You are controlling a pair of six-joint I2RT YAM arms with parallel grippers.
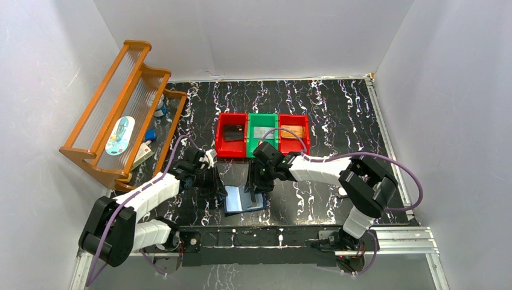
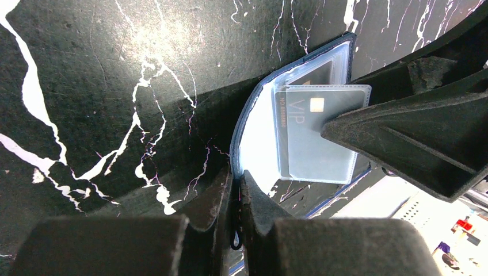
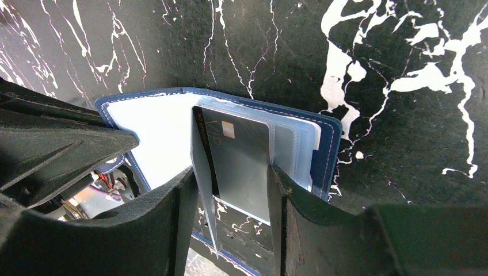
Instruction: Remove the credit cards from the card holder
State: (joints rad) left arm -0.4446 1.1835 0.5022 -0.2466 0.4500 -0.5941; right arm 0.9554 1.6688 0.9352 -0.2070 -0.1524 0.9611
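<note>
The navy-blue card holder [image 1: 244,200] lies open on the black marbled table between my two grippers. My left gripper [image 1: 216,184] is shut on the edge of its left cover [image 2: 236,155], with the jaws pressed together on it [image 2: 236,175]. A dark grey credit card marked VIP [image 2: 319,129] sits in a clear sleeve that stands up from the holder. My right gripper [image 1: 258,181] is open, and its fingers [image 3: 230,178] straddle that sleeve and card [image 3: 241,155]. The right finger touches the card's edge. The holder's cover [image 3: 322,149] lies flat behind.
Three small bins stand behind the holder: a red one [image 1: 231,145] with a black card [image 1: 233,133], a green one [image 1: 262,145] with a silver-grey card, and a red one [image 1: 294,145] with an orange card. A wooden rack [image 1: 121,115] stands at the left. White walls enclose the table.
</note>
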